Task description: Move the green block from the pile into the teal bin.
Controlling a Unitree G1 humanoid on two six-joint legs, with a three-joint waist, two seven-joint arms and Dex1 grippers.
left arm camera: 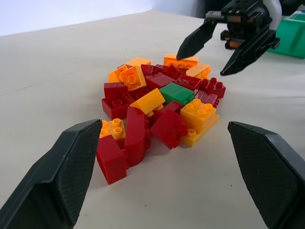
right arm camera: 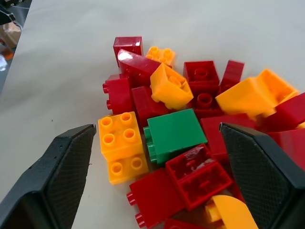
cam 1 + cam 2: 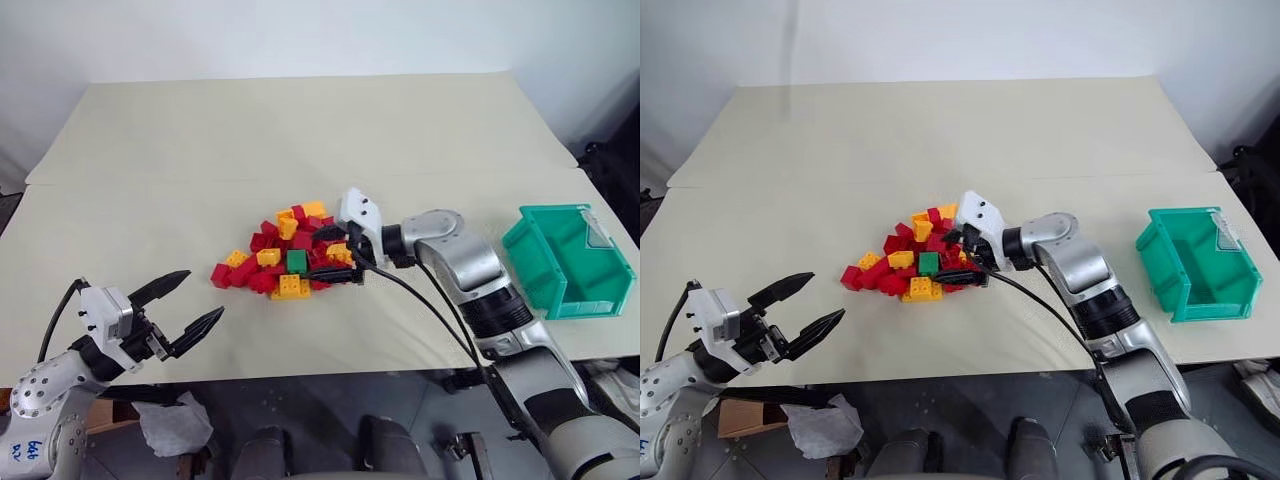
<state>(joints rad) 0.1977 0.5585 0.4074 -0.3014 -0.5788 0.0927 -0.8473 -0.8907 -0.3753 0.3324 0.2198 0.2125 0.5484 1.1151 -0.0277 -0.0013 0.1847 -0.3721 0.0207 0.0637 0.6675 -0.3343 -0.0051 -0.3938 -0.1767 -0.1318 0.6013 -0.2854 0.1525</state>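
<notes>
The green block lies on its side near the front of the pile of red and yellow-orange bricks in the middle of the table. My right gripper hangs open at the pile's right side, pointing left, one finger above the bricks and one at the front. In the right wrist view the green block lies between the spread fingers, untouched. The teal bin stands at the table's right edge. My left gripper is open and empty near the front left edge, well apart from the pile.
The beige table top stretches far behind the pile. A yellow-orange brick sits just in front of the green one. Crumpled white paper lies on the floor below the front edge.
</notes>
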